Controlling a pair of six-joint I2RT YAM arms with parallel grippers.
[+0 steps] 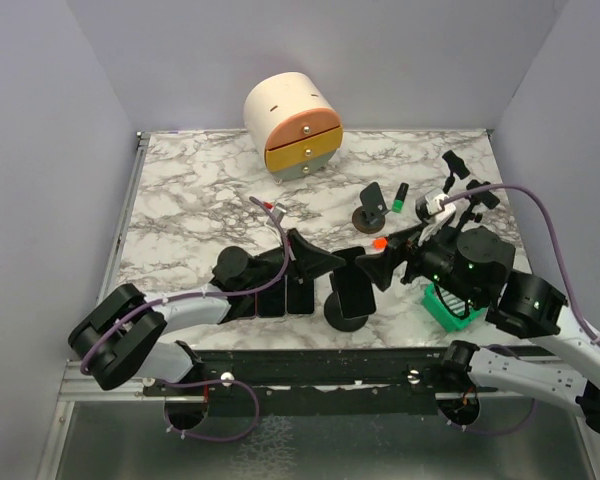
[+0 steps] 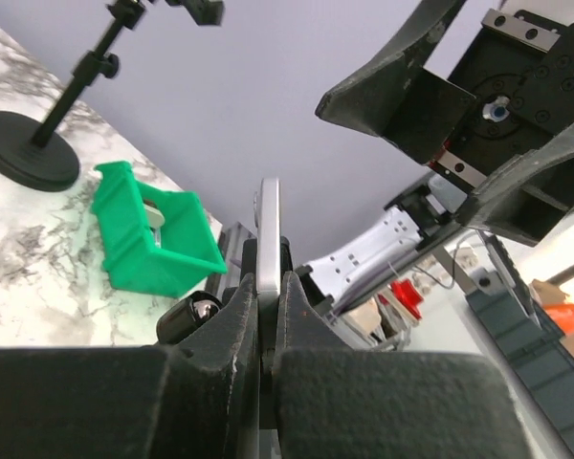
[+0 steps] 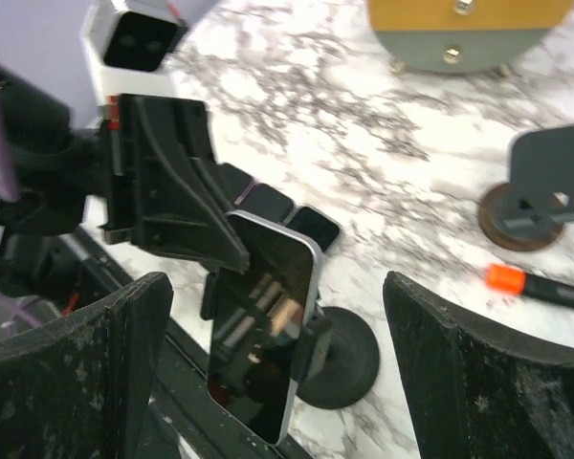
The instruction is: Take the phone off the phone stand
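Pinches the phone [image 3: 263,335] in its phone stand [image 3: 349,359] by the edge with the left gripper [image 2: 268,292] and holds the right gripper [image 1: 390,252] wide open nearby.

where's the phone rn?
Top view: black phone sits front-centre on marble table, in black round-base stand, left gripper shut on its edge, green bin to its right.

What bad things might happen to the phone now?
1. The left gripper pinches the phone only by its thin edge, so it might slip and drop onto the marble table.
2. The clamp of the stand seems to hug the phone, and the open right gripper holds nothing, so a pull might tip the stand over.
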